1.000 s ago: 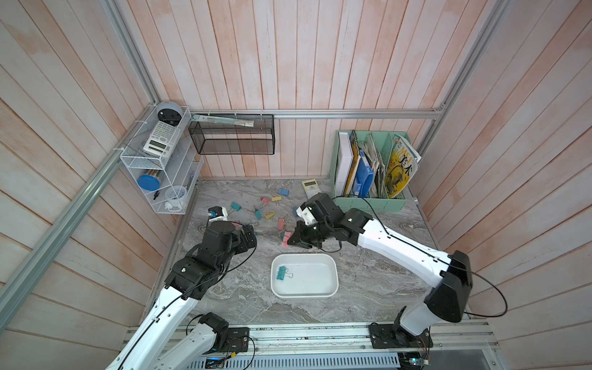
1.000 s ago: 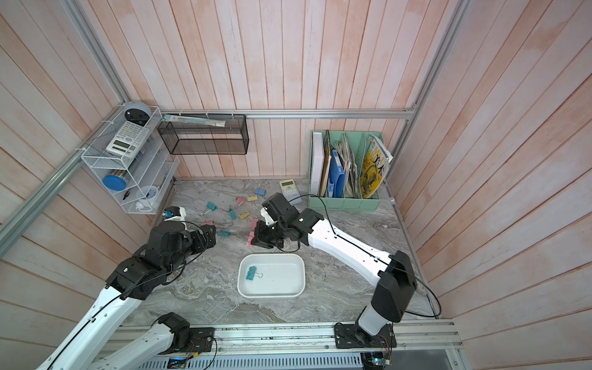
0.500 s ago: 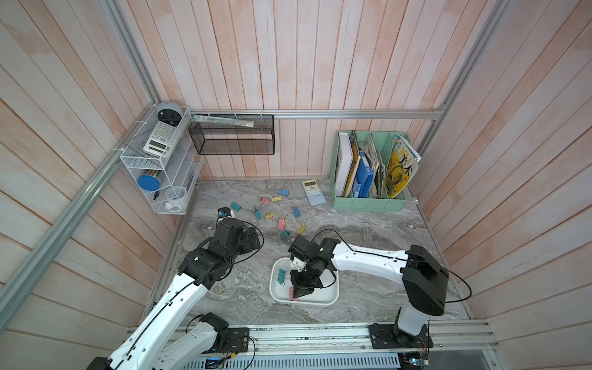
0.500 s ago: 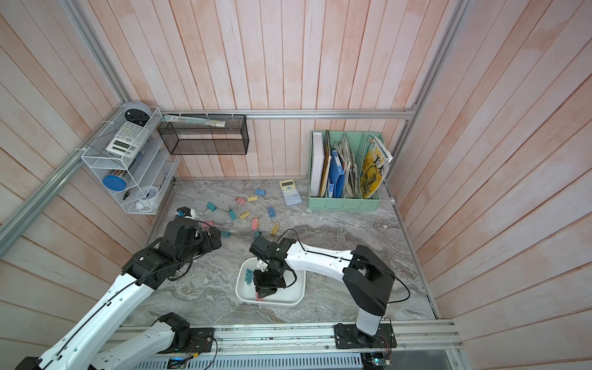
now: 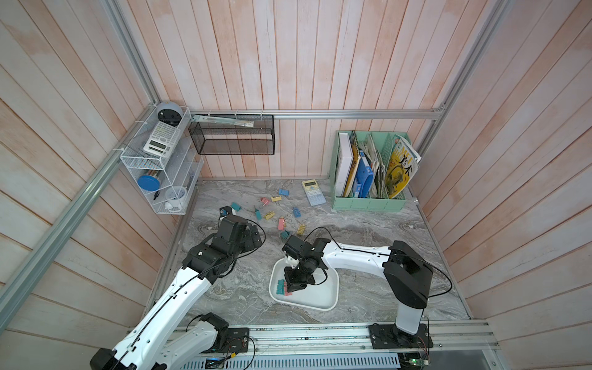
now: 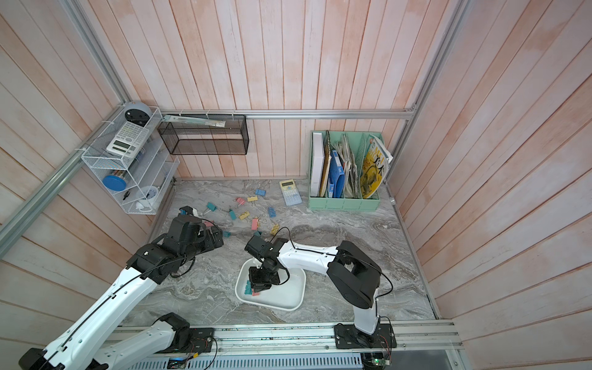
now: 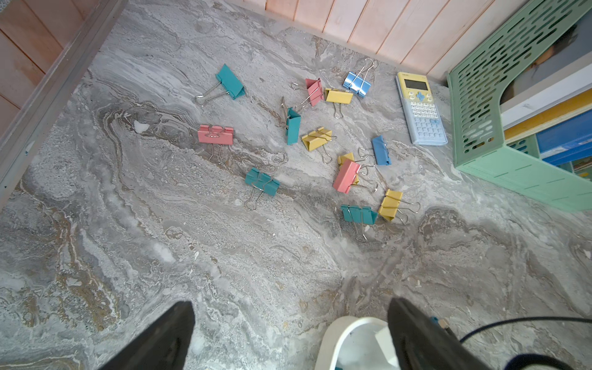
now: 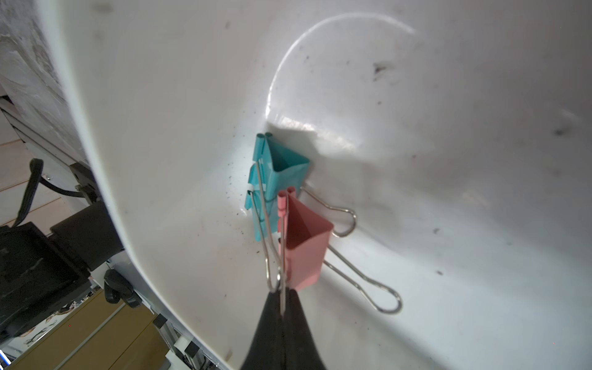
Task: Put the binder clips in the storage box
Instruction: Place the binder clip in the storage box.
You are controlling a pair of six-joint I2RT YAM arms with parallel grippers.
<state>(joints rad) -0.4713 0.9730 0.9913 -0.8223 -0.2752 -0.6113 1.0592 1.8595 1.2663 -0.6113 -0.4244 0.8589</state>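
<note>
Holding the left end effector (image 7: 290,307) spread wide, black fingers well apart, above bare grey marbled desk (image 5: 368,230) near its left edge. Looking down from there on a dozen-odd loose binder clips (image 7: 262,182) scattered from the back left of the desk toward its middle. Showing them as folded wedges in teal, pink, yellow and blue, with thin silver wire handles pointing every way and no shared long axis; hiding one yellow clip half under a pink one.

Pressing the right end effector (image 8: 282,298) together on one wire handle of a pink clip (image 8: 304,246), down inside the storage box (image 5: 322,290) at the front middle of the desk. Turning that clip's open triangular end toward the wrist camera, second handle splayed over the smooth white floor, speckled with dark grit. Sharing the box's rounded left end with a teal clip (image 8: 282,166), just beside it. Covering part of the pink clip with black fingers in both top views, its long axis hard to settle.

Cropping the box to one white corner in the left wrist view. Showing a pale calculator (image 5: 313,192) near the back edge and a mint-green slotted file holder (image 5: 368,203) at the back right corner.
</note>
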